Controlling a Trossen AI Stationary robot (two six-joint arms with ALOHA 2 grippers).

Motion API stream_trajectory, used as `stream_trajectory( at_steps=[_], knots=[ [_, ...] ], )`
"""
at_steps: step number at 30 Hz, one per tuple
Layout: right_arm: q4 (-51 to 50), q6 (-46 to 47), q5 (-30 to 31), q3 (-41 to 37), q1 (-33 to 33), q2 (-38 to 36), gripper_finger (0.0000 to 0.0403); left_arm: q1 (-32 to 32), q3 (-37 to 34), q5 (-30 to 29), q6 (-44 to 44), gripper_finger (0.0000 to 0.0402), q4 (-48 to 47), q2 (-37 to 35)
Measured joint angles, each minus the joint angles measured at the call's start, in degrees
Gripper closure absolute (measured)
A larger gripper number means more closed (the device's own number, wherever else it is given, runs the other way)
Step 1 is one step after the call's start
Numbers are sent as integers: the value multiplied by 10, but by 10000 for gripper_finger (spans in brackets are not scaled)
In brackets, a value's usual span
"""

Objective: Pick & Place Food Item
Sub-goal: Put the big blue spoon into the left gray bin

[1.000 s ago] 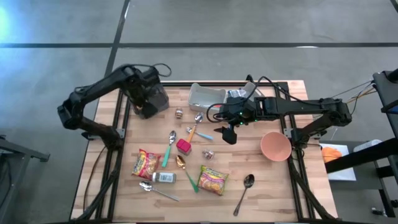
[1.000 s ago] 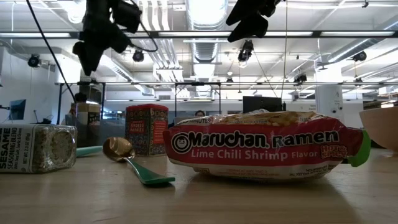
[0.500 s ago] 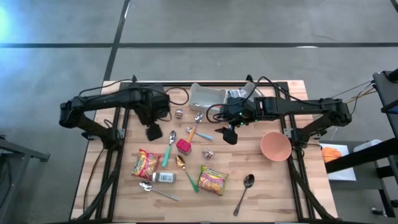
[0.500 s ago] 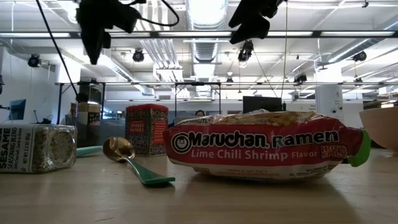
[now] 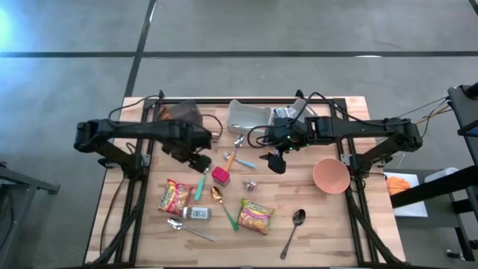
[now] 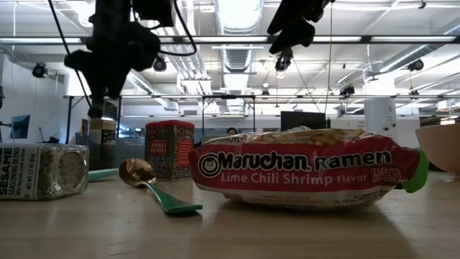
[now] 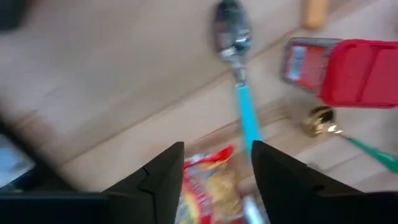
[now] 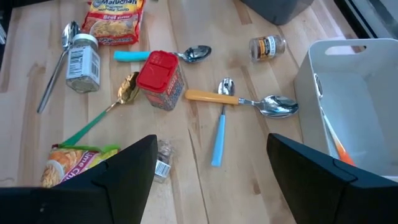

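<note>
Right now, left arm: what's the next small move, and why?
Probably lower the left gripper toward the teal spoon just past its tips. Its fingers stand apart, the spoon shows just ahead of them in the wrist view, and the low view shows the gripper well above the table. The right gripper waits mid-table.

In the low view, the flat red plastic noodle packet (image 6: 305, 171) lying on the wooden worktop (image 6: 230, 230) reads "Maruchan Ramen" in white letters on its red band, with "Lime Chili Shrimp Flavor" in smaller white print beneath; the clear glass seasoning jar (image 6: 44, 171) lying on its side at the left edge carries a white label reading "SESAME" and "SEASONING BLEND"; the round red canister (image 6: 169, 150) standing behind the gold spoon bears print too small to read; in the right wrist view, the yellow-and-red noodle packet (image 8: 114, 21) shows "Maruchan" on its upper band, the rest unreadable.
</note>
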Motion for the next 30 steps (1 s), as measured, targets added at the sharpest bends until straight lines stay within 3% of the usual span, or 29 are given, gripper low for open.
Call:
stream_trajectory(
  at_steps=[6, 13, 17, 23, 30],
  knots=[
    [0, 0, 0, 0, 0, 0, 101, -20, -83, 9, -39, 251, 122, 1],
    [-10, -1, 0, 0, 0, 0, 101, -23, -170, 49, -68, 256, 232, 1],
    [-10, 2, 0, 0, 0, 0, 101, -26, -191, 49, -72, 256, 286, 0],
    [-10, 10, 0, 0, 0, 0, 101, -26, -206, 26, -70, 256, 289, 4],
    [-10, 12, 0, 0, 0, 0, 101, -28, -206, 19, -59, 256, 330, 49]
  ],
)
